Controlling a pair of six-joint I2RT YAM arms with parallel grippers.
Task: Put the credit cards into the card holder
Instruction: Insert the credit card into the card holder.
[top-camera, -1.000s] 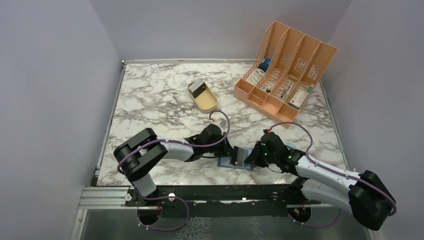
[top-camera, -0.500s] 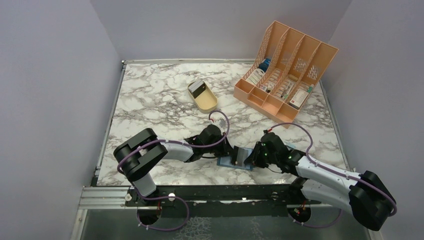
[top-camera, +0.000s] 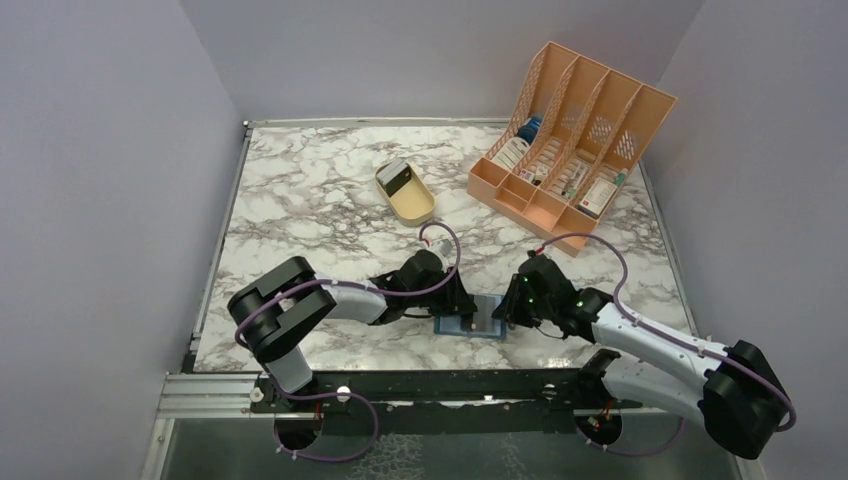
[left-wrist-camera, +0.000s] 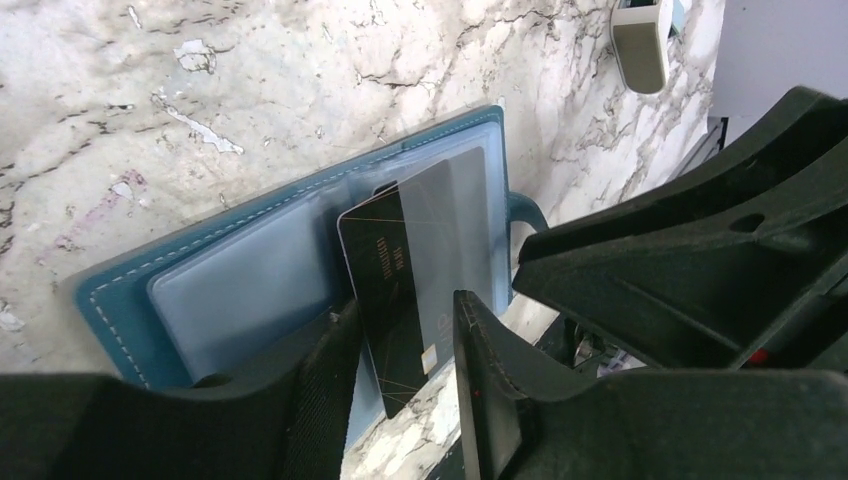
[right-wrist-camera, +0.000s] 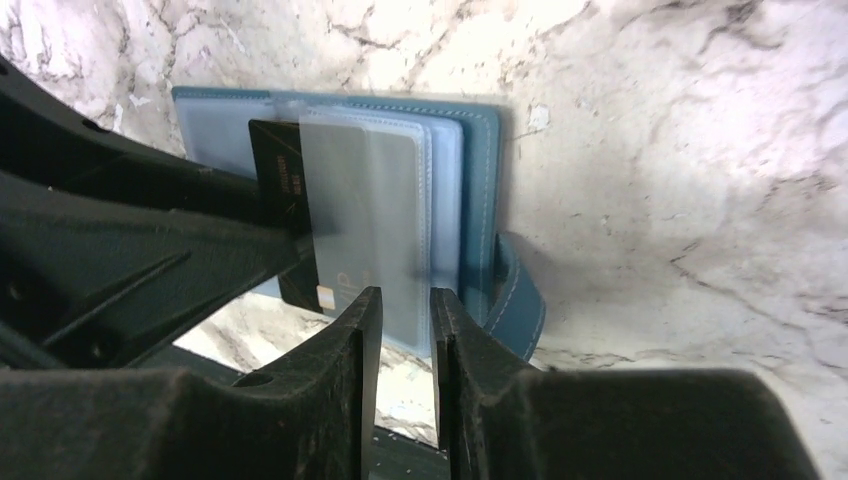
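The card holder lies open near the table's front edge, between both grippers. In the left wrist view its teal back frames pale blue pockets. A black credit card is tucked partway under a clear sleeve, its left side sticking out. My left gripper is open, its fingers either side of that part. My right gripper is open by a narrow gap at the sleeve's near edge, clamping nothing. The black card shows beside it. More cards lie in the tan tray.
A tan oval tray sits mid-table behind the left gripper. An orange slotted rack holding small items stands at the back right. The holder's strap loop curls out towards the right gripper. The table's front edge is close below.
My left jaws have opened off the black card, which stays in the sleeve. My right jaws have widened a little, and the lifted sleeve now lies flatter on the holder.
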